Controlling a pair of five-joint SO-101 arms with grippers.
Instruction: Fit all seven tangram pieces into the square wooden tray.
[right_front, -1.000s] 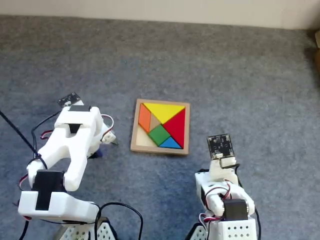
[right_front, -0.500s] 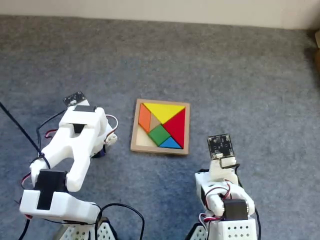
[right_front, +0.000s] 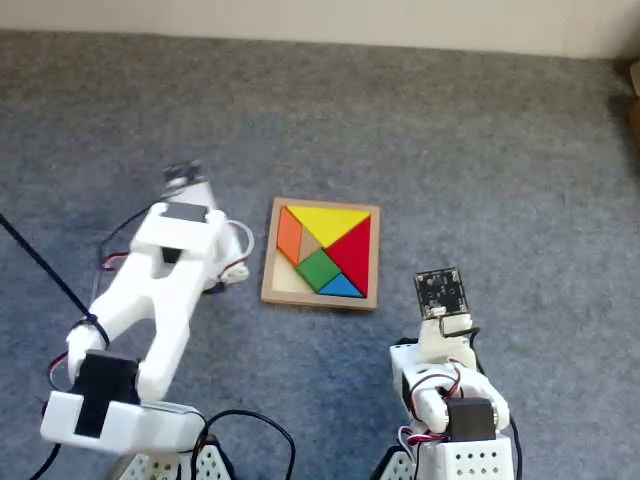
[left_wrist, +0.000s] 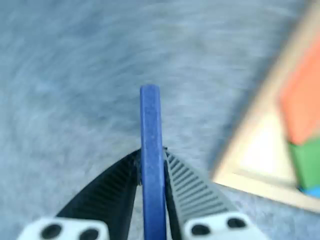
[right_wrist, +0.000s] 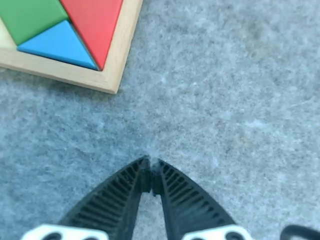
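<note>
Left wrist view is where you actually see the grip. The left gripper is clamped on a dark blue piece, held on edge over the grey carpet, just beside a corner of the wooden tray. That corner is bare tray floor, next to the orange piece and the green square.

High view gives the whole layout: the yellow triangle, red triangle and light blue triangle are sitting in the tray, and the left arm is right alongside it.

Right wrist view has the right gripper with its fingers pressed together, holding nothing, over carpet near another tray corner.
</note>
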